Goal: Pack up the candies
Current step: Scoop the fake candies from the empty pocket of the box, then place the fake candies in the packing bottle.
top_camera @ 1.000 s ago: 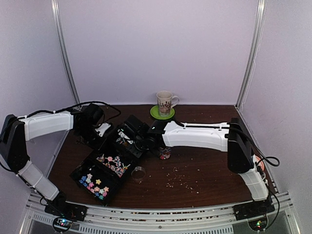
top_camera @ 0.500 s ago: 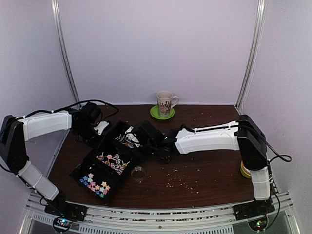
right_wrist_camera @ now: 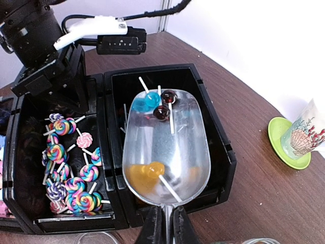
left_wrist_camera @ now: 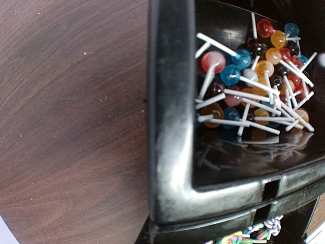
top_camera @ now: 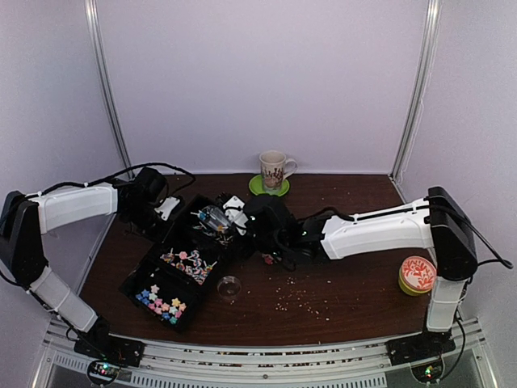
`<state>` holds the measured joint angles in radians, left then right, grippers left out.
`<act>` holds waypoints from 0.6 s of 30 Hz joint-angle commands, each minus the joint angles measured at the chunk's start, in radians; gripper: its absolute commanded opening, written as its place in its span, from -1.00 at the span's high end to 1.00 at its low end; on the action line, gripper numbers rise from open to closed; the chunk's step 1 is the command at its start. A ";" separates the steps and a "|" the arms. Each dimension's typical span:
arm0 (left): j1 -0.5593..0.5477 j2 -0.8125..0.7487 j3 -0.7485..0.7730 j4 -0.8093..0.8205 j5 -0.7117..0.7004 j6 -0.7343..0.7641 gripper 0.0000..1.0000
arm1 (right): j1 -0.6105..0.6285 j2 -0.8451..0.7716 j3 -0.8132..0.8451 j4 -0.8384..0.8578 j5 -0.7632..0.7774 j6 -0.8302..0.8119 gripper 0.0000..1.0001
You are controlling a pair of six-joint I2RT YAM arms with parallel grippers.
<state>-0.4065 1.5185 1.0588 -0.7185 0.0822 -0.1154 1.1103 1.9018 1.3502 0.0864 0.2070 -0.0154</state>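
1. The right gripper (right_wrist_camera: pixel 165 226) is clamping the handle of a metal scoop (right_wrist_camera: pixel 165 147), holding it over the far compartment of the black tray (right_wrist_camera: pixel 221 145).
2. A few candies (right_wrist_camera: pixel 161 113), ball lollipops on white sticks, are lying in the scoop. Many more are piled in the compartment beneath.
3. The left gripper (top_camera: pixel 166 217) is sitting at the tray's far-left edge, perhaps bracing it. I cannot tell whether it is open or closed.
4. Doing this well likely means tipping the scoop's mouth down slowly, low inside the walls, so no stick is catching the rim or spilling out.
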 commanded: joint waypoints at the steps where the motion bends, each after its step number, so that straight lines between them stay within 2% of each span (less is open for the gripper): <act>1: 0.007 -0.048 0.054 0.062 0.029 -0.031 1.00 | -0.006 -0.090 -0.044 0.095 0.035 -0.002 1.00; 12: 0.015 -0.060 0.058 0.041 -0.012 -0.050 1.00 | -0.009 -0.257 -0.198 0.179 0.070 0.000 1.00; 18: 0.016 -0.080 0.056 0.037 -0.018 -0.058 1.00 | -0.010 -0.300 -0.225 0.178 0.110 0.000 1.00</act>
<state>-0.3996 1.5024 1.0588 -0.7277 0.0372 -0.1410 1.1049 1.6447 1.1435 0.2214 0.2691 -0.0196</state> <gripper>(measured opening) 0.081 0.062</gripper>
